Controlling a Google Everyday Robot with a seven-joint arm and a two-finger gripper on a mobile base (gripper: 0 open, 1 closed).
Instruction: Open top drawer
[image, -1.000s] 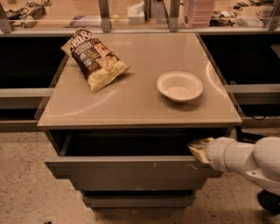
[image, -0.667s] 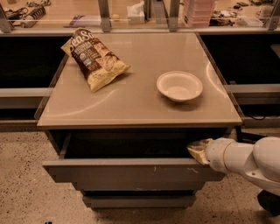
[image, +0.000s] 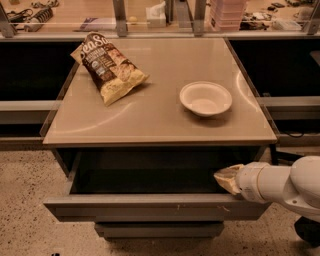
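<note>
The top drawer is the widest grey flat front under the tabletop, with small pale scratch marks near its right end. It stands pulled well out and its dark inside shows. My gripper is at the drawer's right end, just behind the front panel's top edge, at the tip of my white arm, which comes in from the right. Below the drawer, one narrower grey drawer front shows, pushed in.
A chip bag lies at the back left of the beige tabletop. A white bowl sits at its right. Dark shelving flanks the cabinet on both sides. A cluttered counter runs behind. Speckled floor is at the lower left.
The top drawer has slid further out toward the camera, showing more of its dark inside. My gripper and arm have moved with the drawer's right end.
</note>
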